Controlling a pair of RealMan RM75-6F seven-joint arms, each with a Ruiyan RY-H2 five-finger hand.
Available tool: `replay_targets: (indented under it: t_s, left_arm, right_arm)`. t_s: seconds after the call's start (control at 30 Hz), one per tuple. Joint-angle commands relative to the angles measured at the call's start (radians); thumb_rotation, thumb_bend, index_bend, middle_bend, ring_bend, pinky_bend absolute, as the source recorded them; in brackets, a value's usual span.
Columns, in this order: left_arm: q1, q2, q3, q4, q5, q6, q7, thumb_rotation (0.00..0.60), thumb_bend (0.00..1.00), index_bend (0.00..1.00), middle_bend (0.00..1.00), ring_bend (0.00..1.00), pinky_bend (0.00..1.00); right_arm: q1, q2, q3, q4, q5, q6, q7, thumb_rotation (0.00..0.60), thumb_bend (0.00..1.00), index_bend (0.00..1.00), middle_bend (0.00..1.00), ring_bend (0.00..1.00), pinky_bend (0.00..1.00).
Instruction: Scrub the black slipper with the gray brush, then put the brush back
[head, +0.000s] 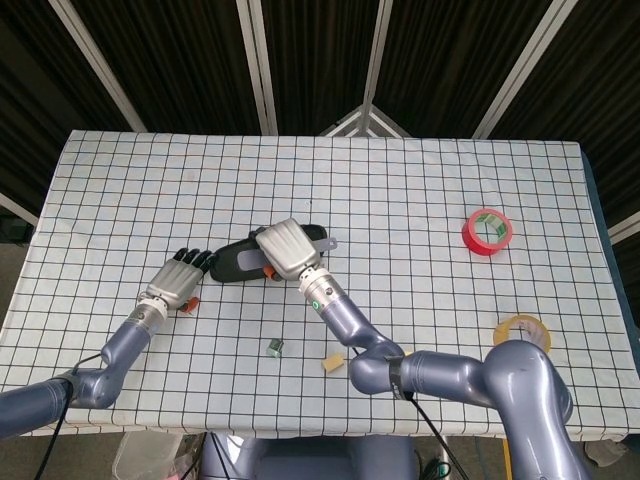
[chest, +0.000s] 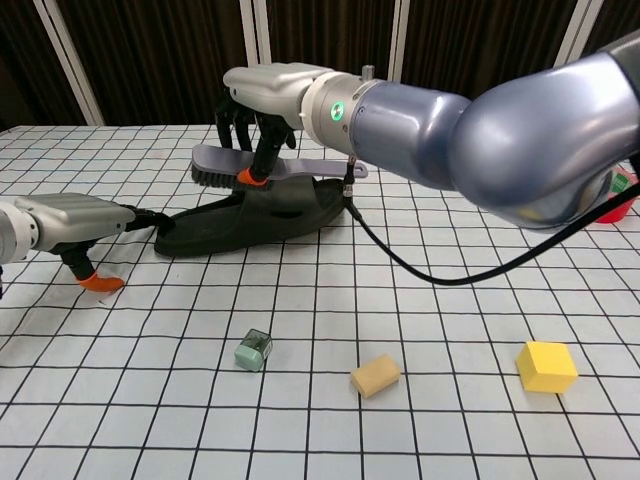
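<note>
The black slipper (chest: 250, 216) lies flat near the table's middle, also seen under the hand in the head view as the slipper (head: 232, 263). My right hand (chest: 262, 100) grips the gray brush (chest: 270, 168) by its body, bristles down over the slipper's left half, handle pointing right. From above the right hand (head: 284, 250) covers most of the brush. My left hand (chest: 68, 219) lies low at the slipper's left end, dark fingers (chest: 140, 217) touching its tip. In the head view the left hand (head: 178, 279) lies flat beside the slipper.
A small green block (chest: 254, 350), a tan block (chest: 375, 376) and a yellow block (chest: 546, 366) lie nearer the front edge. A red tape roll (head: 487, 231) and a tan tape roll (head: 520, 330) sit at the right side.
</note>
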Motion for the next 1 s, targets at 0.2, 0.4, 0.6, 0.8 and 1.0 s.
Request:
replay_targets:
  t_s: [0.2, 0.4, 0.6, 0.8, 1.0]
  left_arm:
    - [-0.007, -0.004, 0.008, 0.011, -0.008, -0.001, -0.013, 0.6, 0.51, 0.01, 0.02, 0.0, 0.02]
    - [-0.01, -0.007, 0.014, 0.018, -0.006, -0.002, -0.026, 0.6, 0.51, 0.0, 0.02, 0.0, 0.02]
    - [-0.014, -0.01, 0.019, 0.026, -0.004, -0.003, -0.035, 0.6, 0.51, 0.01, 0.02, 0.0, 0.02]
    - [-0.016, -0.009, 0.024, 0.027, -0.001, 0.002, -0.042, 0.6, 0.51, 0.0, 0.02, 0.0, 0.02]
    - [-0.016, -0.004, 0.028, 0.022, -0.001, 0.009, -0.046, 0.6, 0.51, 0.0, 0.02, 0.0, 0.02]
  right_arm:
    - [-0.013, -0.072, -0.011, 0.116, -0.078, -0.009, 0.096, 0.6, 0.64, 0.77, 0.64, 0.56, 0.58]
    - [-0.017, -0.101, -0.015, 0.179, -0.106, -0.027, 0.134, 0.6, 0.64, 0.77, 0.64, 0.56, 0.58]
    - [-0.023, -0.118, -0.015, 0.223, -0.122, -0.041, 0.155, 0.6, 0.64, 0.77, 0.64, 0.57, 0.58]
    - [-0.031, -0.125, -0.016, 0.256, -0.129, -0.052, 0.155, 0.6, 0.64, 0.77, 0.64, 0.57, 0.58]
    - [-0.043, -0.117, -0.015, 0.277, -0.117, -0.065, 0.132, 0.6, 0.64, 0.77, 0.64, 0.57, 0.58]
